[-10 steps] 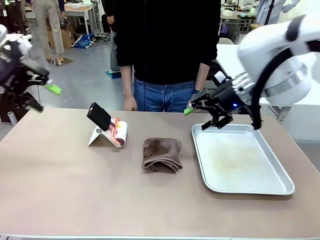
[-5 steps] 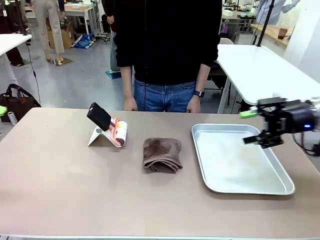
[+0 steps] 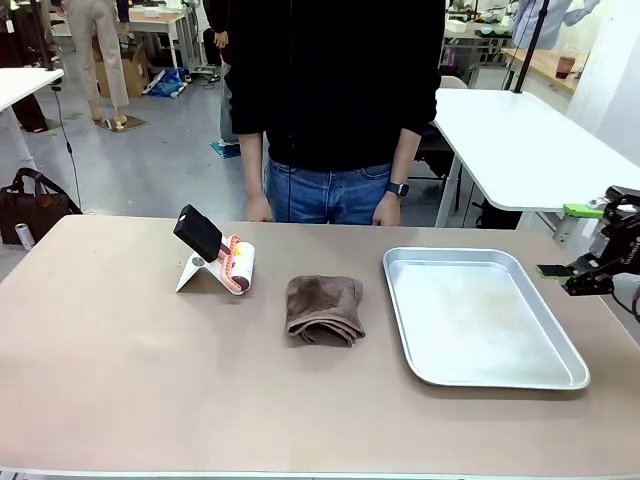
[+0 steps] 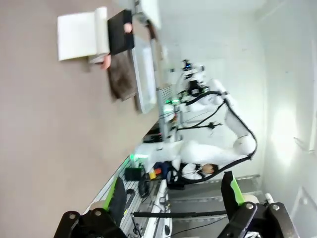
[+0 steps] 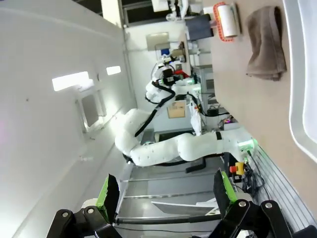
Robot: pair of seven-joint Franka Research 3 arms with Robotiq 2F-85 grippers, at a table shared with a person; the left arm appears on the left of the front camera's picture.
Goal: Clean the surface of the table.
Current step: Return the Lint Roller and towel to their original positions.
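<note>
The table [image 3: 150,370] is matte taupe-brown with a pale edge; both grippers' jaws gape wide, empty.

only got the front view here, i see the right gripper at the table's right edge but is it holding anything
Observer: No. In its wrist view the right gripper is open, nothing between its fingers.
Operator: and the left one
Observer: The left gripper is open too, empty, off beside the table.
Operator: what does the left wrist camera see on the table
Observer: The lint roller, the brown cloth and the edge of the metal tray, all far from that gripper.
</note>
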